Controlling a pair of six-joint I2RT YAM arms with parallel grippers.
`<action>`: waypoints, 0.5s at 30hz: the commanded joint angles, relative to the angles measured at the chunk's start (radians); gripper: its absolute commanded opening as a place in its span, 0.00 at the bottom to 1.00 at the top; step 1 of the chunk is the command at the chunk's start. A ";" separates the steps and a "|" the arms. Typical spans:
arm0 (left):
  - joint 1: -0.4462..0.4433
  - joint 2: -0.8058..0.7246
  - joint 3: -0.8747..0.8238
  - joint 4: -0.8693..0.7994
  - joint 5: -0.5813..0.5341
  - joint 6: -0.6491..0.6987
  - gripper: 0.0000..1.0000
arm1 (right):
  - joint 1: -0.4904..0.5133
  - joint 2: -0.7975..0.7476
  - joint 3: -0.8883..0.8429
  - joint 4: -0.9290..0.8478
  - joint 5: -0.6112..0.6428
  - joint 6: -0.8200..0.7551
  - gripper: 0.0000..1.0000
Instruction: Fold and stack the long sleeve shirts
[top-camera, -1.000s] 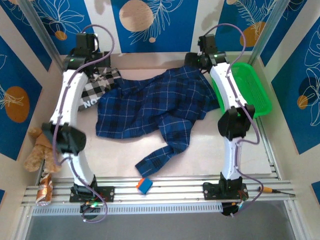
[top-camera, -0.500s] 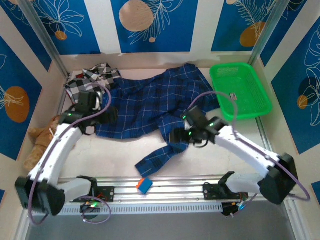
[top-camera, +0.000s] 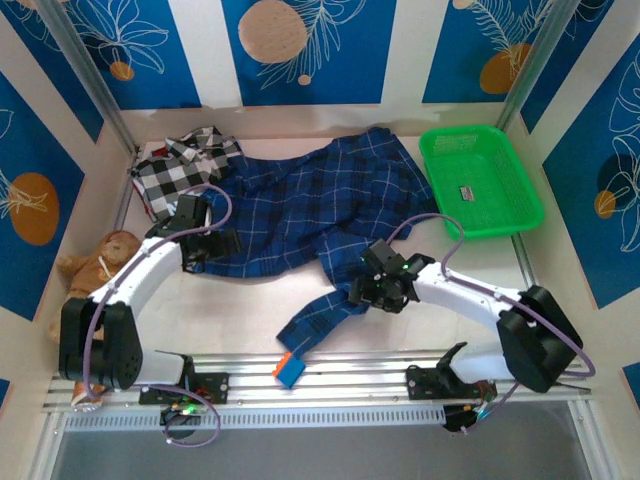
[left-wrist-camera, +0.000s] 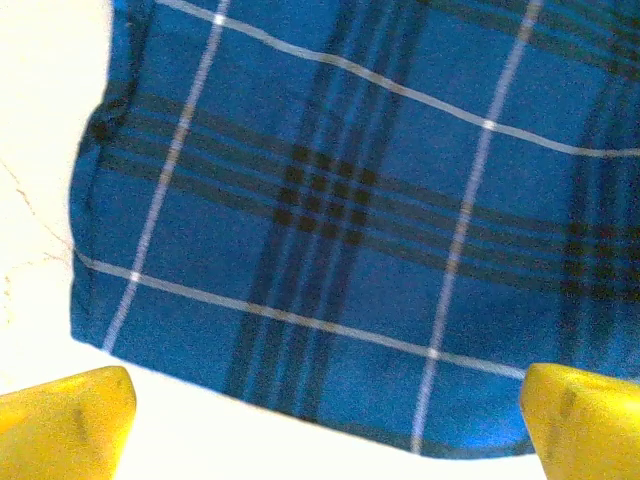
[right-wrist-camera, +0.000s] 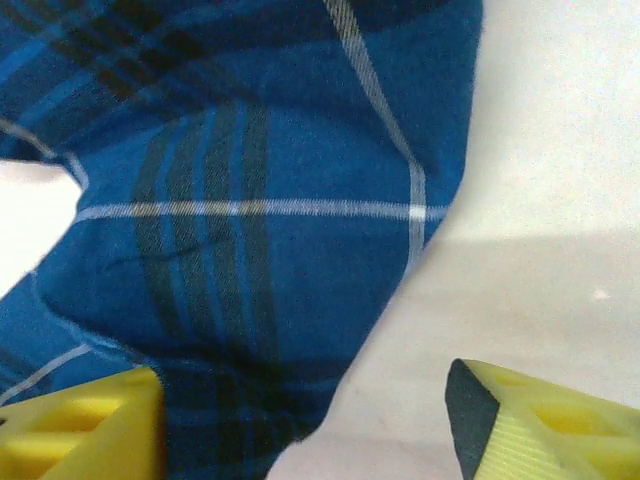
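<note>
The dark blue plaid long sleeve shirt (top-camera: 310, 205) lies spread across the middle of the table, one sleeve (top-camera: 325, 315) trailing toward the front. The black-and-white checked shirt (top-camera: 185, 170) is crumpled at the back left. My left gripper (top-camera: 212, 243) is low at the plaid shirt's left hem. In the left wrist view its yellow fingertips (left-wrist-camera: 75, 420) stand wide open, with the hem (left-wrist-camera: 330, 300) just beyond them. My right gripper (top-camera: 372, 290) is over the sleeve. It stands open, its fingers (right-wrist-camera: 545, 420) astride the sleeve's edge (right-wrist-camera: 250, 290), with nothing pinched.
A green plastic basket (top-camera: 500, 215) stands at the back right. A brown teddy bear (top-camera: 90, 270) lies against the left wall. A small blue and orange object (top-camera: 288, 370) sits on the front rail. Bare table lies right of the sleeve.
Both arms have swung from the back of the table down toward the front. The left gripper now sits at the plaid shirt's left hem and the right at its sleeve.
</note>
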 joint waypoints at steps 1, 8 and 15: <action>0.031 0.047 -0.028 0.071 0.026 -0.029 0.98 | -0.018 0.053 0.032 0.022 0.039 0.013 0.46; 0.062 0.086 -0.096 0.132 0.049 -0.068 0.96 | 0.028 -0.076 0.040 -0.272 0.142 0.084 0.08; 0.075 0.063 -0.204 0.188 0.078 -0.120 0.94 | 0.065 -0.336 -0.019 -0.564 0.113 0.188 0.02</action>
